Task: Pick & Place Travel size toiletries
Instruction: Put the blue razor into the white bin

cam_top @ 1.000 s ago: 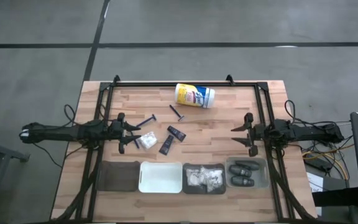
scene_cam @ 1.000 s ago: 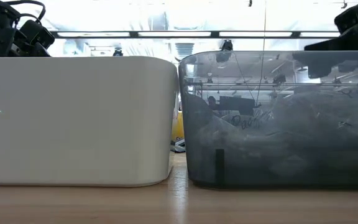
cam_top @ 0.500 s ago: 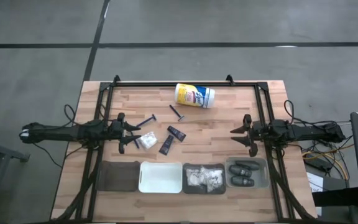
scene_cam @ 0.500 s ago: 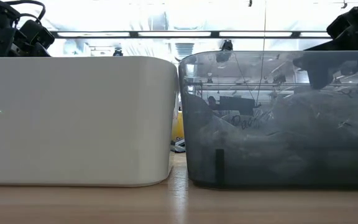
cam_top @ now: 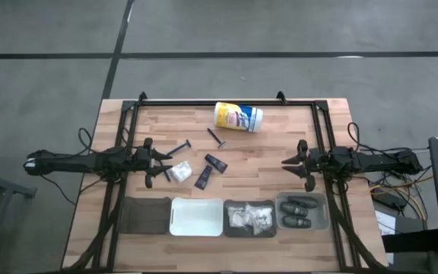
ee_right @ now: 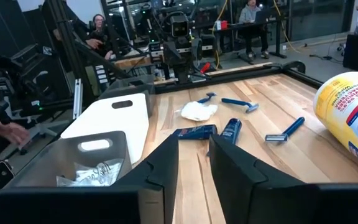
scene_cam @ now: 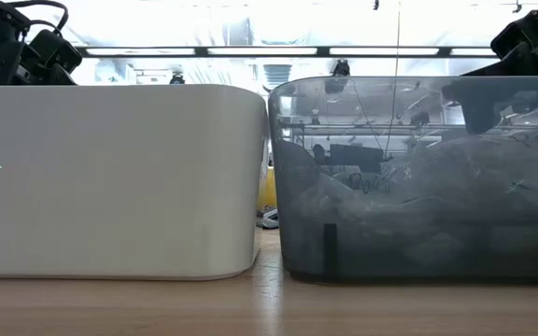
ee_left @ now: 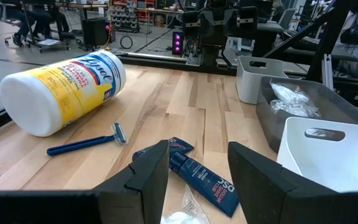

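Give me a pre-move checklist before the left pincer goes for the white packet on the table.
1. Left pincer open: ok.
2. White packet loose on the table, right by the left pincer: ok.
3. Nothing on top of the packet: ok.
4. Grey bin that already holds white packets has room: ok.
5. Right pincer closing, on the far side of the table, out of the way: ok.
6. Black tubes lie close beside the packet, may be bumped: cannot tell.

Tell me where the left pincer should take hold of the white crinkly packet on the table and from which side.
Probably across the white crinkly packet's bunched middle, from straight above: it lies flat and loose on the table, just ahead of the open left pincer, with a black tube close beside it, so keep the fingers clear of that.
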`<state>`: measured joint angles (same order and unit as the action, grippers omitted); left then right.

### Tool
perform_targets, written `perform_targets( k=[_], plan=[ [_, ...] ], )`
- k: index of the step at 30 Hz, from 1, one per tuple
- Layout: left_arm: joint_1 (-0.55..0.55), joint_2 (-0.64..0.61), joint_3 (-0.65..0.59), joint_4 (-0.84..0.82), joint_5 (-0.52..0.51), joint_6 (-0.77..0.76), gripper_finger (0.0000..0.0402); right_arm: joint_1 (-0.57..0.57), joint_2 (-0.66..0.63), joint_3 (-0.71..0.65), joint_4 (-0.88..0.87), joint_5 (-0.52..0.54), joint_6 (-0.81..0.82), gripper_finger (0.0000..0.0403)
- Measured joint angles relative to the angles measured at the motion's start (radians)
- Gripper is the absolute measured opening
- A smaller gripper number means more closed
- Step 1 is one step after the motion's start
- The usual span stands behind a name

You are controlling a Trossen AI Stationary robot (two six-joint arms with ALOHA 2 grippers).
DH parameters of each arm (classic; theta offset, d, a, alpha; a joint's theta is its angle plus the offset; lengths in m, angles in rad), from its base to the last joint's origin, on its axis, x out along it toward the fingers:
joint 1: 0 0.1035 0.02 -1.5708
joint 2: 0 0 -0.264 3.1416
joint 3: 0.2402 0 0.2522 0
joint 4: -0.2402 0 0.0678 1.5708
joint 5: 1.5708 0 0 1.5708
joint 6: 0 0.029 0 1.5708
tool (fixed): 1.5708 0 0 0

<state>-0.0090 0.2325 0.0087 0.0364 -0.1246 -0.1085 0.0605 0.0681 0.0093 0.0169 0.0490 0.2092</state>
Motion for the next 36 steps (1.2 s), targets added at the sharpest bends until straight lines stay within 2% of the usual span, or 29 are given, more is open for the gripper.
perform_targets(
  k=[12,15,22,36],
  plan=[
    [0.000,0.000,0.000,0.006,-0.002,0.018,0.0171,0.000,0.000,0.000,0.000,0.000,0.000,0.0047],
    [0.000,0.000,0.000,0.048,-0.003,0.045,0.0171,0.000,0.000,0.000,0.000,0.000,0.000,0.0042],
    [0.000,0.000,0.000,0.165,-0.002,-0.021,0.0171,0.000,0.000,0.000,0.000,0.000,0.000,0.0034],
    [-0.001,0.007,0.000,0.147,-0.013,0.059,0.0171,0.000,0.000,0.000,0.000,0.000,0.000,0.0066]
  ],
)
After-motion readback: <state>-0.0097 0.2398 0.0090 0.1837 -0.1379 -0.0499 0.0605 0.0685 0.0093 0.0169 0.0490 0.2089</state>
